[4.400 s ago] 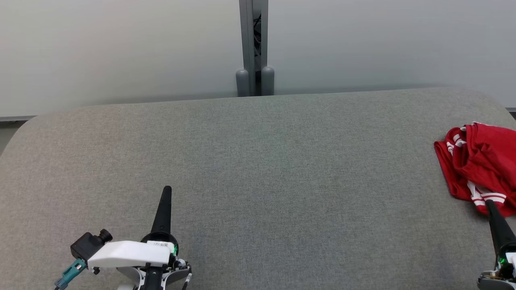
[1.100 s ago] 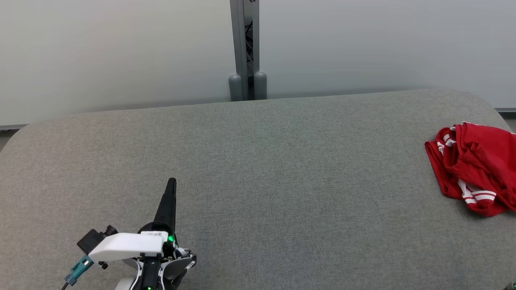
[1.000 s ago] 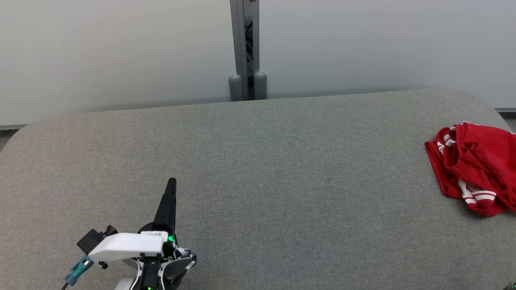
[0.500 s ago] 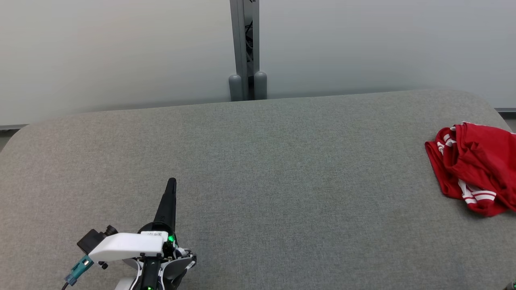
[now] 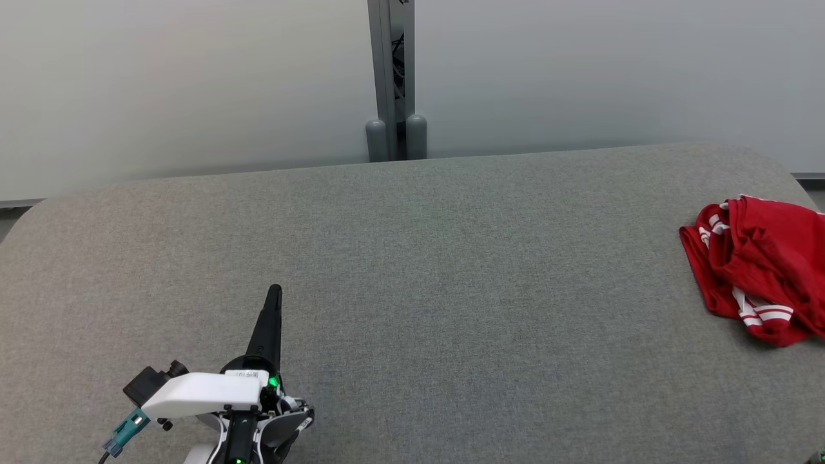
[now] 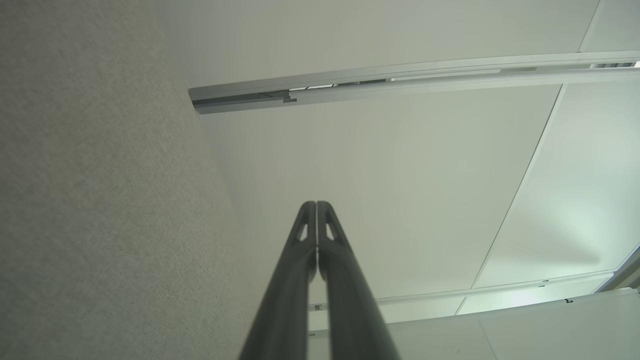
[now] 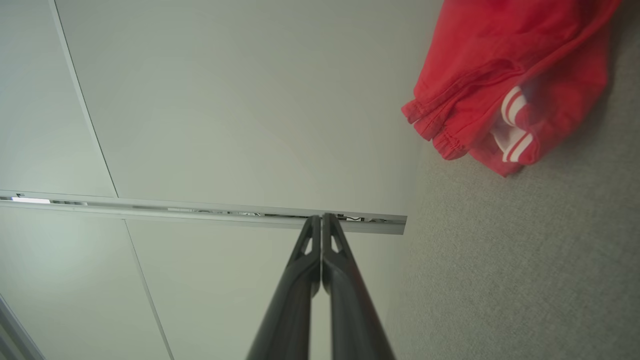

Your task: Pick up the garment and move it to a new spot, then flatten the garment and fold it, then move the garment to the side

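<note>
The garment (image 5: pixel 760 270) is a crumpled red piece with white stripes, lying at the far right of the grey table (image 5: pixel 419 290). It also shows at the upper right of the right wrist view as the garment (image 7: pixel 505 85), bunched with a striped cuff. My left gripper (image 5: pixel 274 293) sits at the lower left of the head view, shut, with nothing in it, far from the garment. In its own view the left gripper (image 6: pixel 316 205) has its fingers pressed together. My right gripper (image 7: pixel 321 218) is shut and empty, its tips apart from the cloth.
A pale wall stands behind the table, with a grey post (image 5: pixel 391 77) at the middle of the far edge. The table's rounded corners show at far left and far right. Wide bare grey surface lies between the left gripper and the garment.
Since several seconds ago the right gripper has drawn back out of the head view, away from the garment's near edge. Over the last second nothing has moved.
</note>
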Available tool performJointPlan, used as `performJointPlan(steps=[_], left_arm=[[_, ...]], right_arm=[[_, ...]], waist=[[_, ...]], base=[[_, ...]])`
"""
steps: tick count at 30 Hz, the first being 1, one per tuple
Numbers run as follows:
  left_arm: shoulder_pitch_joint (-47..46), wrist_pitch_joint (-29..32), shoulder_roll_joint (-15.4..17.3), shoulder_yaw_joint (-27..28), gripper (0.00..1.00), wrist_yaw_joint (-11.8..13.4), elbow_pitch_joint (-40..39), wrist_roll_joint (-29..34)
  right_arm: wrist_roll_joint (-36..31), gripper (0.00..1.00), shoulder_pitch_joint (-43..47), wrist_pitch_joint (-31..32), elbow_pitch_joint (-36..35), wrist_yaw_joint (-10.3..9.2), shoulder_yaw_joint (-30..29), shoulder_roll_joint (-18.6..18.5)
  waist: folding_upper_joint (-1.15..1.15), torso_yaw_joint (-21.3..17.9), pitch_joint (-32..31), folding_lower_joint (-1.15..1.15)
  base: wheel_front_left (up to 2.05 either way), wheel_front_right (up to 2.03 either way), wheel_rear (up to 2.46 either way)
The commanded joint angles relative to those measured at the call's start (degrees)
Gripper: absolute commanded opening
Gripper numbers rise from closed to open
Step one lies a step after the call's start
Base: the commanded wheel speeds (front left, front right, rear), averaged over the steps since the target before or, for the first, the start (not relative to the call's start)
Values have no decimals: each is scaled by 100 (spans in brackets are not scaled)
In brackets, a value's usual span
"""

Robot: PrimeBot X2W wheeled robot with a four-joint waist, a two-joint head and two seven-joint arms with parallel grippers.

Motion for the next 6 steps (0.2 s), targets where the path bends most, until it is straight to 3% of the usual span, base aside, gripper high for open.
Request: performJointPlan(steps=[1,6], left_arm=[[-72,6,27,8,0,-19,-8,10],[-72,6,27,8,0,-19,-9,10]], right_arm=[[15,0,26,36,-11,2,2,-55],[15,0,26,36,-11,2,2,-55]], waist=[[0,0,0,0],[0,0,0,0]], base=[[0,0,0],[0,0,0]])
